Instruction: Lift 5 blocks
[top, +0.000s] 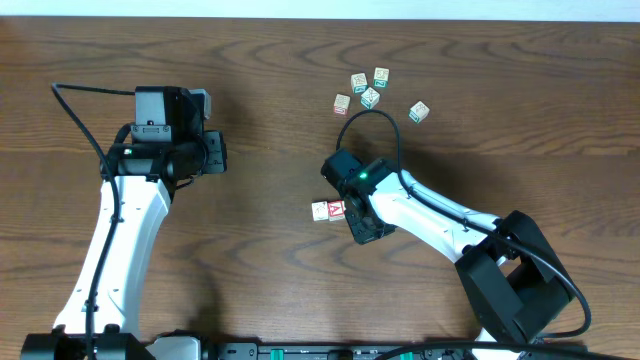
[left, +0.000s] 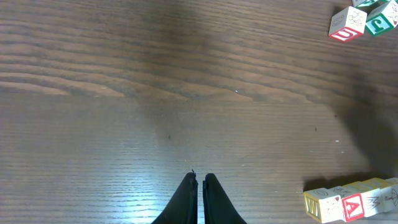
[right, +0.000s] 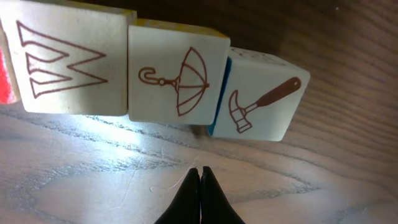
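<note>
Right jaws: I am holding them pressed together on nothing, tips pointing at a row of blocks just ahead, with a strip of tabletop (right: 93, 177) showing between.
Row: five wooden blocks are lying side by side, touching, near the middle of the tabletop, right at the end of my right arm (top: 430, 215).
W block (right: 62, 56): its cream face is showing a brown outlined "W", with red peeking in at its left edge.
Umbrella block (right: 177, 74): it is sitting between the W and hammer blocks, its cream face carrying a brown umbrella under a yellow top edge.
Hammer block (right: 258, 99): it is lying slightly askew at the row's end, showing a brown hammer and a blue side.
Red face (top: 336, 209): it is showing a white "A" on top of the row.
Left jaws: I am holding them closed and empty over bare wood grain, well apart from every block.
Far cluster (top: 370, 97): four blocks are sitting close together near the far edge, cream with green and red prints too small to read.
Lone block (top: 419, 112): it is lying a little to the right of that cluster.
</note>
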